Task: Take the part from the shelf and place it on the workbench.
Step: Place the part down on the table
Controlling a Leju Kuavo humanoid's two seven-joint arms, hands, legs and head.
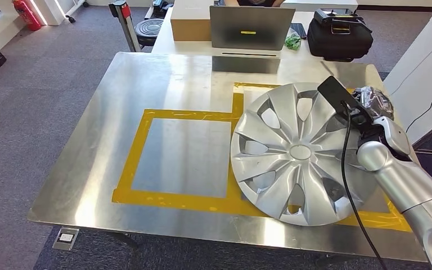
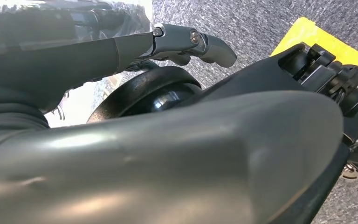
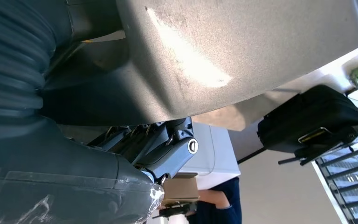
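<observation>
The part is a silver wheel cover (image 1: 298, 152) lying on the right half of the metal workbench (image 1: 163, 84), across the yellow tape frame (image 1: 135, 152). My right hand (image 1: 374, 104), wrapped in clear film, reaches in from the right and grips the cover's far right rim. In the right wrist view the cover's silver rim (image 3: 223, 42) runs close over the hand (image 3: 158, 149), whose dark fingers (image 3: 177, 140) sit against it. My left hand (image 2: 182, 42) hangs low over grey carpet, a finger stretched out and nothing in it.
Behind the workbench are a laptop (image 1: 252, 27), a cardboard box (image 1: 190, 22) and a black bag (image 1: 338, 34). A white cabinet (image 1: 422, 73) stands at the right. A stool (image 1: 146, 28) and a fire extinguisher (image 1: 27, 14) are far left. A person (image 3: 214, 200) sits beyond.
</observation>
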